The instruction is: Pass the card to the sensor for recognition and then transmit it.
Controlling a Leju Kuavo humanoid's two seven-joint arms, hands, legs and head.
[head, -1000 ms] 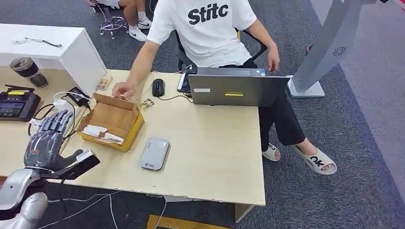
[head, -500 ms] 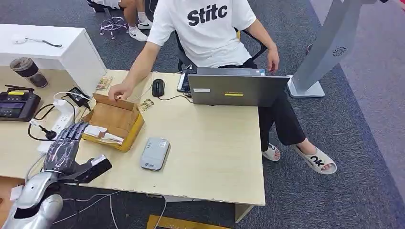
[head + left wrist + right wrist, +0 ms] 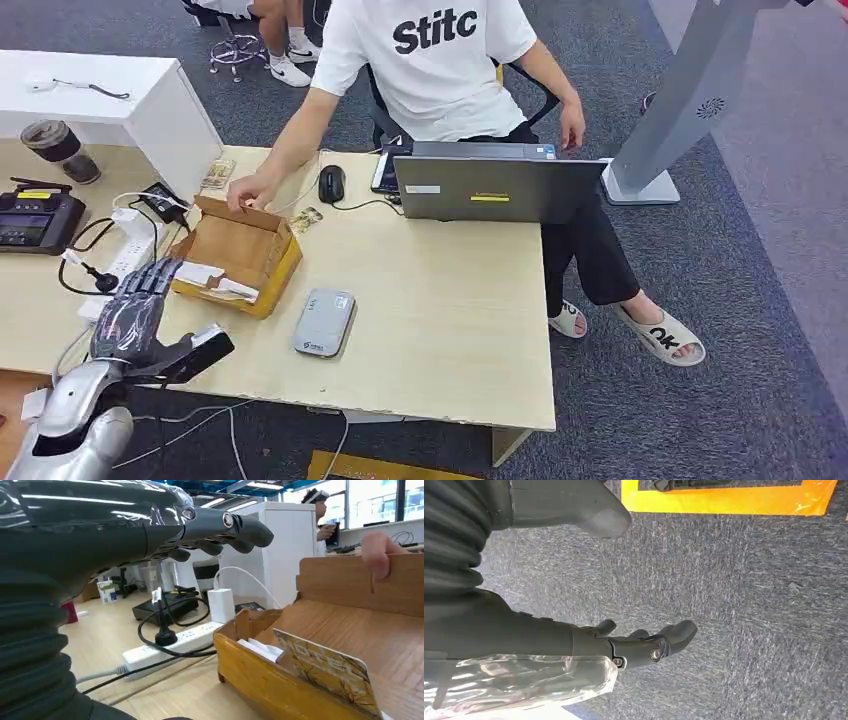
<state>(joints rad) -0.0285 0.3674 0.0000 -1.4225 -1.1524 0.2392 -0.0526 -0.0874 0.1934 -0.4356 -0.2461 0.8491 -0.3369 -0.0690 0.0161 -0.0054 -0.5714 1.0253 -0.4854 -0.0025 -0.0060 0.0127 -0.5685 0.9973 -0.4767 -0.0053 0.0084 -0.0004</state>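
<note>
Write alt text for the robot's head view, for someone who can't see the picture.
The robot's left hand, fingers spread and holding nothing, hovers at the near edge of a wooden table beside an open cardboard box holding cards. A grey sensor lies just right of the box, and a seated person behind a laptop touches the box's far flap.

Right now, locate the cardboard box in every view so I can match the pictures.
Head view: cardboard box on the desk's left part, just ahead of the left hand.
Left wrist view: cardboard box close up, beyond the hand.
Right wrist view: not in it; carpet floor.
Shared landmark: white power strip beside the box.
</note>
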